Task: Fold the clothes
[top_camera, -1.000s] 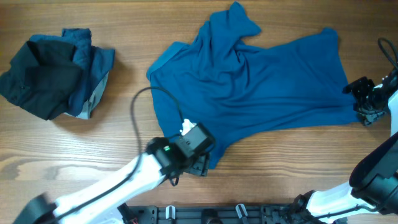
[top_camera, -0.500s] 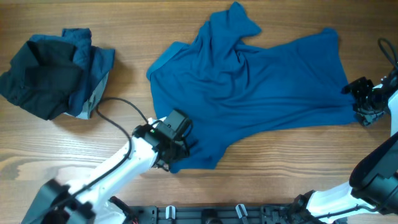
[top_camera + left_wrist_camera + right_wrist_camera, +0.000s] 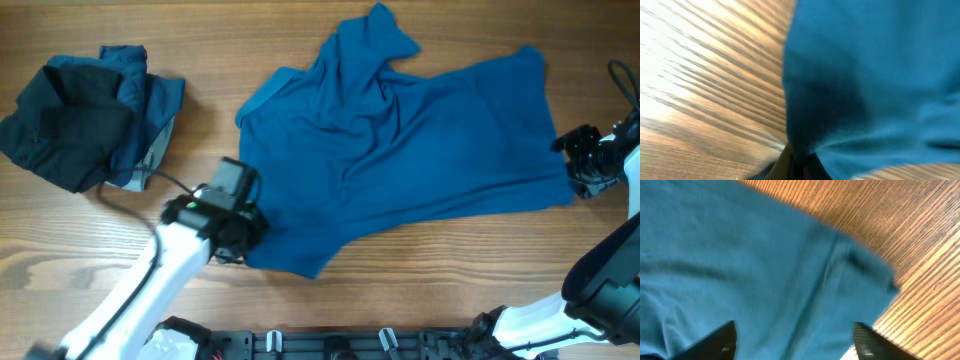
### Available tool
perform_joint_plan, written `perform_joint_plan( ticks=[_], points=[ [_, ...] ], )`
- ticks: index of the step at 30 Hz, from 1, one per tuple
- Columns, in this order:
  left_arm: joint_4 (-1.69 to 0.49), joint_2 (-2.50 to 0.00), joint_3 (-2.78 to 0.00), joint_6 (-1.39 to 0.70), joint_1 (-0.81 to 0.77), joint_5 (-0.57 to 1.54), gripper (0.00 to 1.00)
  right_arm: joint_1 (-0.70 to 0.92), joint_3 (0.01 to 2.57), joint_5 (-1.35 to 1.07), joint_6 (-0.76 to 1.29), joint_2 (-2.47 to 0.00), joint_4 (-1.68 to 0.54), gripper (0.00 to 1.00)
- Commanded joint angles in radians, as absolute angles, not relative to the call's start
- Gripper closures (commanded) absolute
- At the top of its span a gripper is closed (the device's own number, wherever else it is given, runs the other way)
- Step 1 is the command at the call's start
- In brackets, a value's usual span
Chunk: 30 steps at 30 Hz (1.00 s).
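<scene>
No legible text or markings anywhere.

We see a wooden desk (image 3: 420,260), its grain running left to right, and two lots of cloth lie straight on it. A blue top (image 3: 420,140) is spread rumpled over the middle and right, with a bunched point at its far edge and its near left corner reaching toward the front. Well apart, at the far left, sits a pile (image 3: 85,115) of near-black and blue cloth, with a strip of grey at its near right side.
</scene>
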<state>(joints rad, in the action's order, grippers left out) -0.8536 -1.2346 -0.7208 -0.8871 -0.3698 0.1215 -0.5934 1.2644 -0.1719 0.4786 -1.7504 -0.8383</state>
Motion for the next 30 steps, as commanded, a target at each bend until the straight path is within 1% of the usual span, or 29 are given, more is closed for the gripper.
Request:
perform_joint_plan(
  ticks=[1,4,5,6,14,16,17,19,20,21,22,24,26,30],
  points=[
    [-0.904,-1.102,-0.715,-0.815,-0.266,0.089,0.96,-0.588,1.254,-0.143,0.471,-1.776,-0.844,0.43],
    [-0.917,-1.072,-0.715,-0.815,-0.239,0.081,0.96,-0.588,1.237,-0.116,0.474,-1.785,-0.853,0.44],
    [-0.914,-1.073,-0.715,-0.815,-0.238,0.081,0.96,-0.588,1.224,-0.126,0.474,-1.788,-0.85,0.46],
    [-0.913,-1.074,-0.715,-0.815,-0.238,0.081,0.96,-0.588,1.204,-0.127,0.474,-1.792,-0.839,0.5],
    [-0.911,-1.073,-0.715,-0.814,-0.238,0.081,0.96,-0.589,1.029,-0.123,0.528,-1.794,-0.683,0.51],
    [-0.91,-1.073,-0.715,-0.814,-0.238,0.081,0.96,-0.589,1.026,-0.116,0.527,-1.794,-0.663,0.54],
    [-0.91,-1.073,-0.715,-0.815,-0.238,0.081,0.96,-0.588,1.026,-0.096,0.529,-1.794,-0.663,0.59],
    [-0.91,-1.073,-0.715,-0.815,-0.238,0.081,0.96,-0.588,1.026,-0.059,0.544,-1.794,-0.666,0.6],
    [-0.91,-1.073,-0.715,-0.815,-0.238,0.081,0.96,-0.589,1.025,-0.033,0.555,-1.794,-0.666,0.55],
    [-0.91,-1.073,-0.715,-0.815,-0.238,0.082,0.96,-0.589,1.025,-0.007,0.558,-1.794,-0.662,0.41],
    [-0.91,-1.073,-0.715,-0.815,-0.238,0.082,0.96,-0.589,1.025,0.014,0.557,-1.794,-0.651,0.33],
    [-0.91,-1.073,-0.715,-0.815,-0.238,0.081,0.96,-0.588,1.025,0.019,0.557,-1.794,-0.636,0.33],
    [-0.91,-1.073,-0.715,-0.815,-0.238,0.081,0.96,-0.588,1.025,0.019,0.556,-1.794,-0.628,0.36],
    [-0.91,-1.073,-0.715,-0.815,-0.238,0.081,0.96,-0.588,1.025,0.023,0.55,-1.794,-0.621,0.49]
  ],
)
